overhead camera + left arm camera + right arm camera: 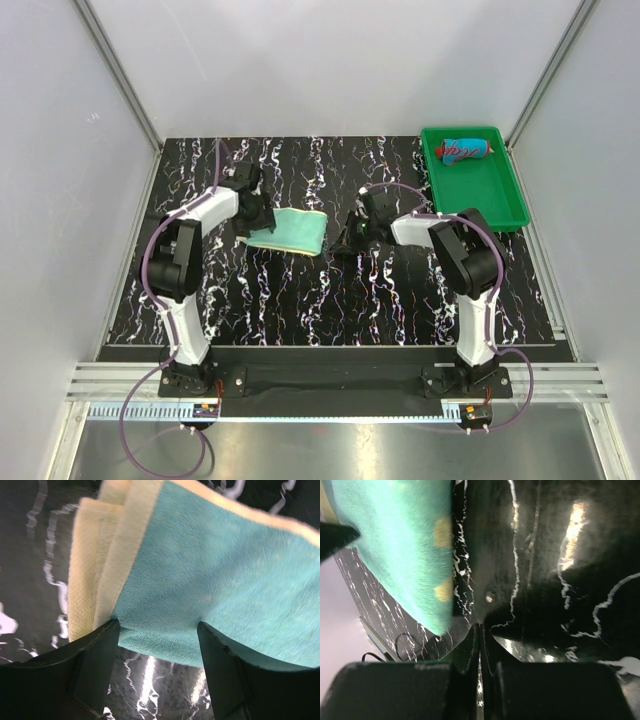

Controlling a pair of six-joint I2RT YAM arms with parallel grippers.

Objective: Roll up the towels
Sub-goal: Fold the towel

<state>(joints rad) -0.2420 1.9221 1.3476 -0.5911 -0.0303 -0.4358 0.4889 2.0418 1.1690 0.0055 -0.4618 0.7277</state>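
Observation:
The pale yellow and teal towel [290, 230] lies folded flat on the black marbled table, left of centre. My left gripper [258, 215] is at its left end. In the left wrist view the jaws [159, 630] stand wide apart, and both fingertips [107, 635] touch the towel's [210, 565] near edge, which spans the gap. My right gripper [350, 238] hovers just right of the towel. Its jaws [480, 627] are shut with nothing between them, and the towel's teal end [405, 545] lies beyond. The red and blue towel [465, 150] lies rolled in the green tray.
The green plastic tray [480, 200] sits at the table's back right corner. Aluminium frame posts and white walls close in the table on the left, right and back. Both arm bases stand at the near edge.

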